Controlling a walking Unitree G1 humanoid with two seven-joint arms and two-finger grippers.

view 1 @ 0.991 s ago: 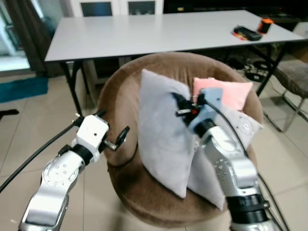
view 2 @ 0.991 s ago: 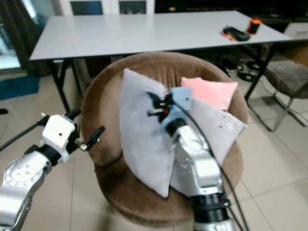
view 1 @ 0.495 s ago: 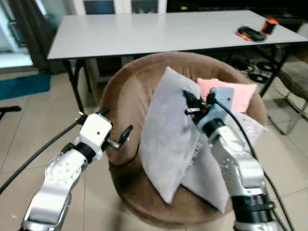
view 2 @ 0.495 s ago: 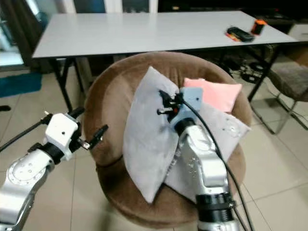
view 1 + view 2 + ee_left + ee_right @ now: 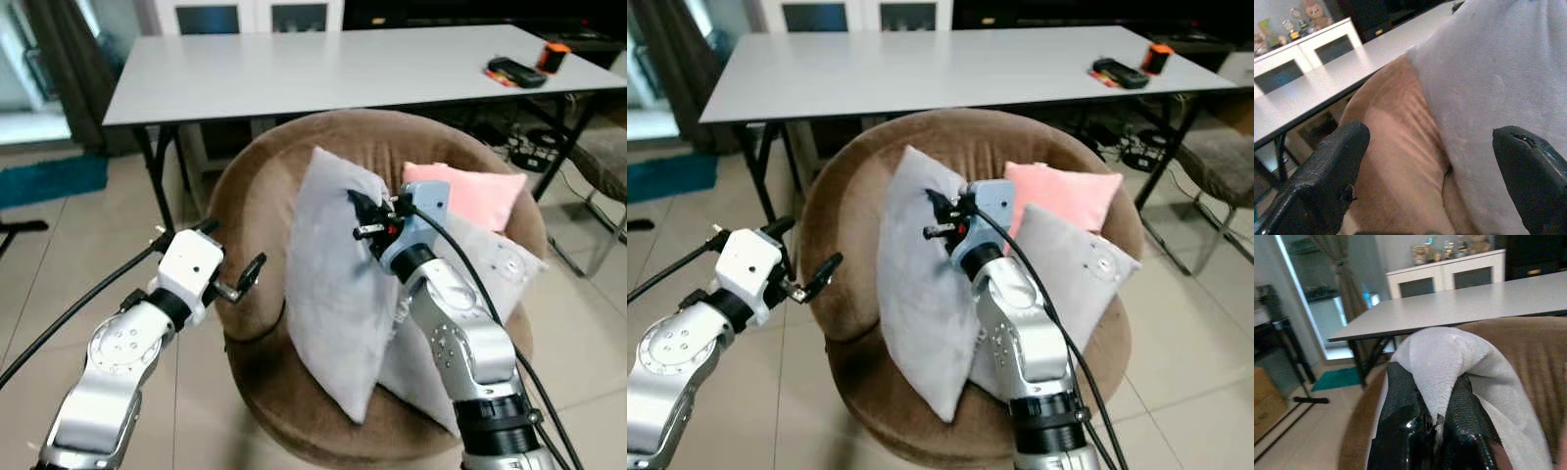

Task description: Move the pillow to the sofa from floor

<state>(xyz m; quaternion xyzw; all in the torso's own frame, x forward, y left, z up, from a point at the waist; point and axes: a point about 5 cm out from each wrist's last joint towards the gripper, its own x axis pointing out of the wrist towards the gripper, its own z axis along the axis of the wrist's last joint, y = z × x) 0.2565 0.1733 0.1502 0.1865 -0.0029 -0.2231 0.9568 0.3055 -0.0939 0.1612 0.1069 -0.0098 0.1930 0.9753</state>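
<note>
Grey pillow (image 5: pixel 333 294): stands on edge on the seat of the round brown chair (image 5: pixel 257 206), leaning against the chair's curved back. Its upper edge is pinched between the two black fingers (image 5: pixel 1403 406) of the right gripper (image 5: pixel 364 217); in the right wrist view a fold of the grey fabric bulges up between the clamped fingers.

Second grey pillow (image 5: pixel 1073 274): lies on the same seat, to the right of the held pillow and partly behind the right arm.

Pink pillow (image 5: pixel 480 196): propped at the back of the seat, behind the second grey pillow, against the chair's backrest.

Left gripper (image 5: pixel 238 278): held just beside the chair's outer left edge, fingers spread apart and holding nothing. In the left wrist view both fingertips frame the brown upholstery and the flank of the grey pillow.

White table (image 5: pixel 294 69): stands directly behind the chair. At its far right corner rest a dark flat object (image 5: pixel 516 70) and a small orange-topped item (image 5: pixel 554 54).

Floor: pale tiles (image 5: pixel 59 255); a teal mat (image 5: pixel 49 179) lies to the left.
</note>
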